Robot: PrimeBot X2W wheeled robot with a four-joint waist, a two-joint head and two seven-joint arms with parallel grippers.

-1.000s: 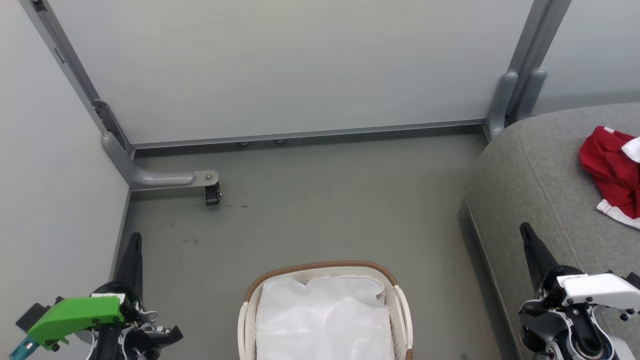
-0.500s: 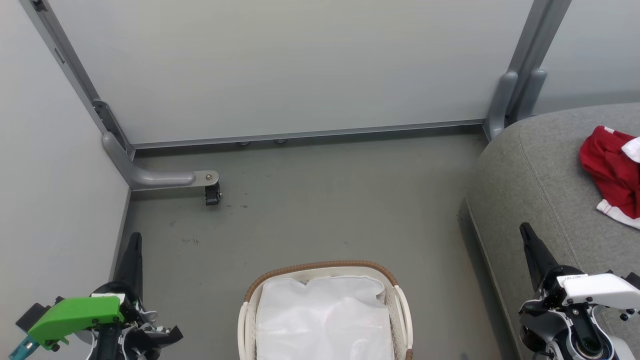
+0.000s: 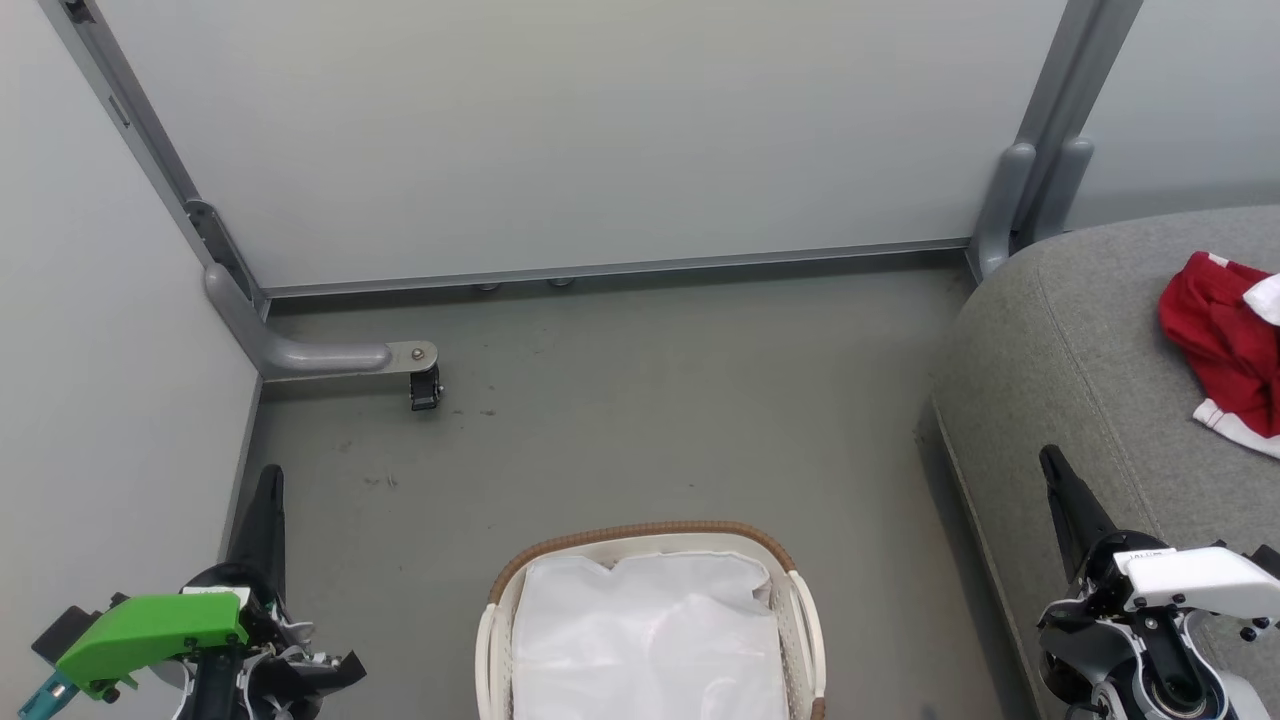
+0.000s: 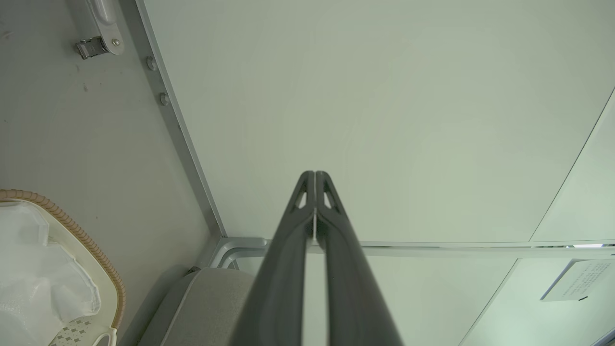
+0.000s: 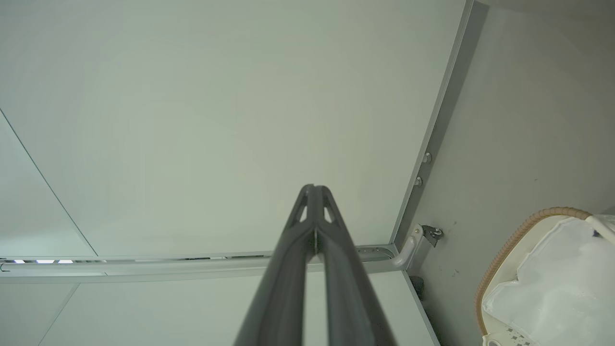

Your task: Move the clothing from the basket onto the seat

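Observation:
The red clothing [image 3: 1222,350] with white trim lies crumpled on the grey seat [image 3: 1080,350] at the right edge of the head view. The white basket [image 3: 648,535] with its brown woven rim stands on the floor at bottom centre, showing its white liner [image 3: 650,640]. My left gripper [image 3: 268,478] is shut and empty at the lower left, well left of the basket. My right gripper [image 3: 1050,460] is shut and empty at the lower right, over the seat's front edge. The wrist views show the left gripper [image 4: 314,174] and the right gripper [image 5: 313,187] with fingers pressed together, pointing at pale panels.
Pale partition panels [image 3: 560,130] wall in the grey floor [image 3: 650,400] at the back and left. A grey panel foot with a castor [image 3: 424,385] juts out at the back left. A grey post [image 3: 1030,190] stands by the seat's far corner.

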